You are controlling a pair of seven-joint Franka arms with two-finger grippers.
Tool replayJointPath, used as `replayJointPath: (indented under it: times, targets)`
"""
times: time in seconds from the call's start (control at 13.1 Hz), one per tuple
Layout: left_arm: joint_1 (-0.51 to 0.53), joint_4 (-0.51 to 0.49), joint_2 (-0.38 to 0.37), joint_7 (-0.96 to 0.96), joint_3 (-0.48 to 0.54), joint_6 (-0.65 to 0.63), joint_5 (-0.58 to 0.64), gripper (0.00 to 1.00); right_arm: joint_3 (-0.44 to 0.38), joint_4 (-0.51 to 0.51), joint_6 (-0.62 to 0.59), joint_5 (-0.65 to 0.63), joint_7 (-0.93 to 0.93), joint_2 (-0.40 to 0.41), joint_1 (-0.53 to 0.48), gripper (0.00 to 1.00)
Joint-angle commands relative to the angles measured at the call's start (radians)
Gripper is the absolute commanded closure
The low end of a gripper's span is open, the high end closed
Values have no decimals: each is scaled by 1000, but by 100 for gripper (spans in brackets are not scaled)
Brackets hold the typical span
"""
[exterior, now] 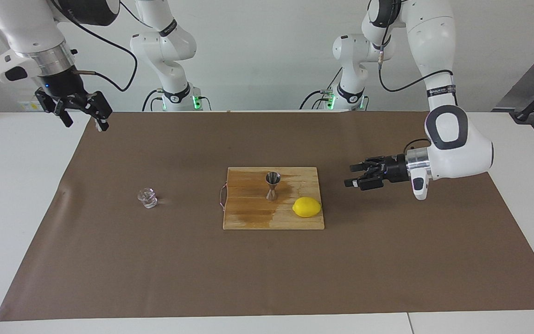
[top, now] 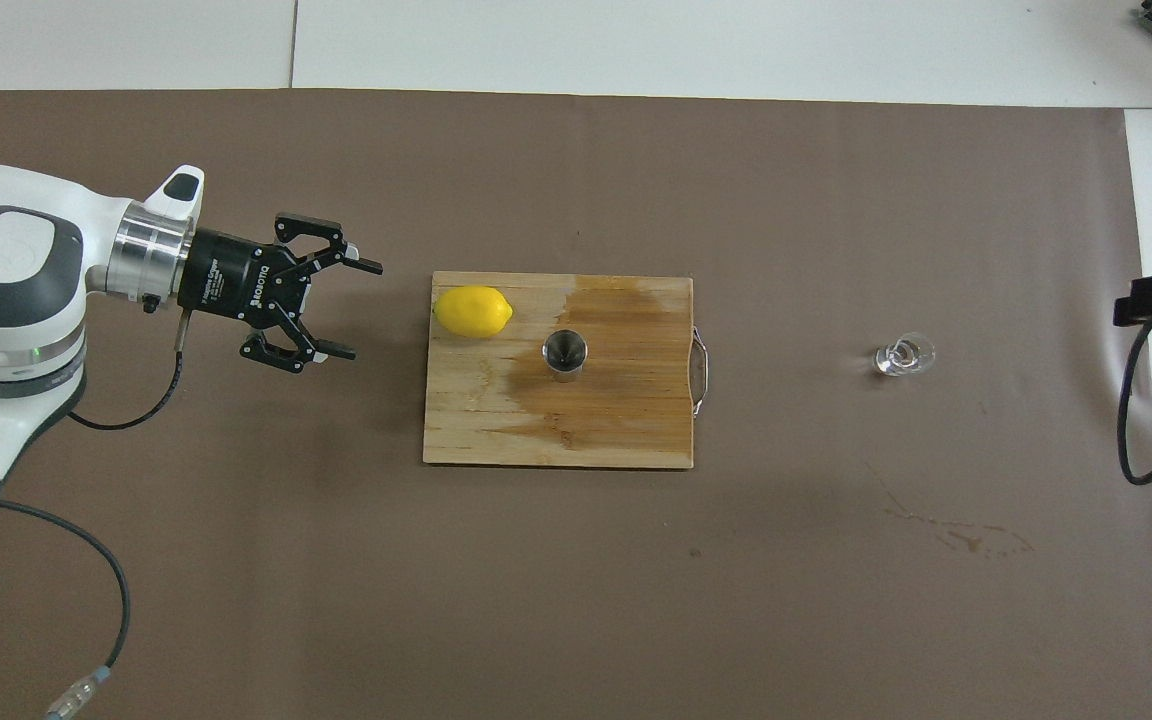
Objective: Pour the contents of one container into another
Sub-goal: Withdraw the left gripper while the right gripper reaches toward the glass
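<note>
Judging by the look of it, the glass cup (exterior: 147, 197) should be treated as small, hard, slick and breakable, so a gentle squeeze across its faceted sides about halfway up is probably the way to go, kept upright until it is time to tip it. It is standing on the brown mat (exterior: 155, 278), well apart from the cutting board (exterior: 248, 218), toward the right arm's end of the table. Whether anything is in it can't be made out.

The jigger (exterior: 272, 185) is found upright on the cutting board, roughly in the middle. It looks light and top-heavy on that narrow waist, so it could likely be knocked over by a careless pour or a bump. A lemon (exterior: 307, 207) is lying on the same board, near the jigger, at the corner toward the left arm's end and farther from the robots. A darker wet-looking patch is seen on the board around the jigger.

The left gripper (exterior: 356, 176) is held well above the mat beside the board, off its left-arm end, fingers spread wide, nothing in them. The right gripper (exterior: 81, 112) is hanging up over the mat's edge, well apart from the board, also open and empty, nowhere near the cup yet.
</note>
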Motion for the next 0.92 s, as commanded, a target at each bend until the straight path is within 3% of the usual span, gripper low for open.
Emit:
replayJointPath:
  times: [0.0,0.23,0.54,0.84]
  targets:
    - [-10,77,-25,93,7,-28,178,0,1,-73,64,70,-163,-2,-23,0]
    - [-19,79,-71,428,6,8,399,0,2,-196,128,188,-520,-25,-84,0]
    - [-22,83,-117,510,-5,27,605,0,1,-343,229,376,-1164,-16,-216,0]
    - [-33,85,-137,628,-5,48,714,0,1,-363,227,586,-1637,110,-317,0]
